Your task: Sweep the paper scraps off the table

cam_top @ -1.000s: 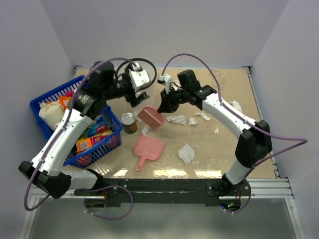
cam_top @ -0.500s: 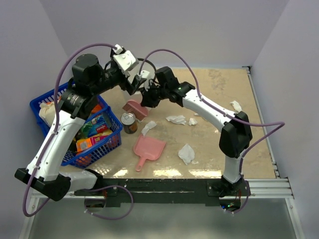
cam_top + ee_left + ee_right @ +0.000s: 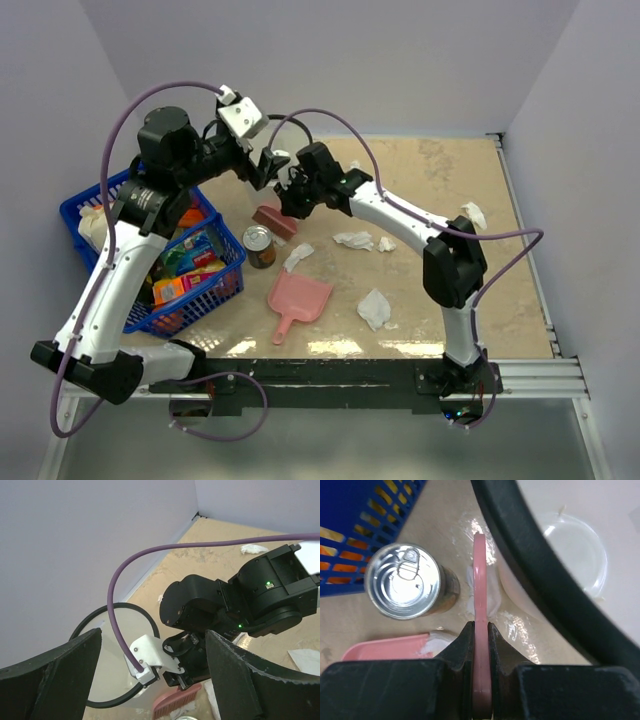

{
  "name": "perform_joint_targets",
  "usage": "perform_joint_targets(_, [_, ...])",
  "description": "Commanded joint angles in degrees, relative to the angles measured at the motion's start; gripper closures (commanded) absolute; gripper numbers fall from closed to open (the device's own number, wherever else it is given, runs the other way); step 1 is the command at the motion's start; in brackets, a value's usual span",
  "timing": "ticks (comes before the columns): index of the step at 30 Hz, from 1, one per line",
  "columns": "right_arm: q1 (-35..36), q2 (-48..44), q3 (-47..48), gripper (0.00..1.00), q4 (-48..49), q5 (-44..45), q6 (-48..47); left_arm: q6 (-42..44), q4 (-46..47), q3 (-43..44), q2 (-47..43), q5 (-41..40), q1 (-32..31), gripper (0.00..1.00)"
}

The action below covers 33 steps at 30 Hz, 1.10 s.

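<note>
My right gripper (image 3: 479,629) is clamped on the thin, smooth pink handle of the brush (image 3: 272,218), beside a shiny round can (image 3: 405,580). My left gripper (image 3: 262,168) hangs spread wide above it. Crumpled white paper scraps (image 3: 375,308) lie scattered across the glossy marbled table (image 3: 450,170), from its middle out to the right edge, with bare room between them.

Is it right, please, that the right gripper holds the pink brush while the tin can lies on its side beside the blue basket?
Not quite: the tin can stands upright beside the blue basket, lid up, as the right wrist view shows. The right gripper does hold the pink brush.
</note>
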Motion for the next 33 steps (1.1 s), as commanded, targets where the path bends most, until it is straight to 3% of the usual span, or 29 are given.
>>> perform_joint_targets(1, [0.13,-3.37,-3.02,1.0,1.02,5.49,-3.28,-2.91,3.1,0.15,0.46,4.59,1.63,0.12])
perform_joint_targets(10, [0.04,-12.42,-15.31,1.0,-1.26,8.05,-6.18,-3.0,3.71,-0.21,1.07,7.22,1.89,0.12])
perform_joint_targets(18, [-2.95,-26.9,-24.47,1.0,-7.5,10.33,-7.33,-3.09,3.63,-0.82,1.42,8.89,1.89,0.13])
perform_joint_targets(27, [-4.36,-33.26,-25.78,1.0,-9.45,-8.19,-10.14,1.92,0.56,-0.73,1.95,6.71,1.81,0.15])
perform_joint_targets(33, [-4.36,-26.77,-25.64,1.0,-2.15,-11.63,-1.54,3.06,0.11,0.32,2.21,4.85,1.54,0.15])
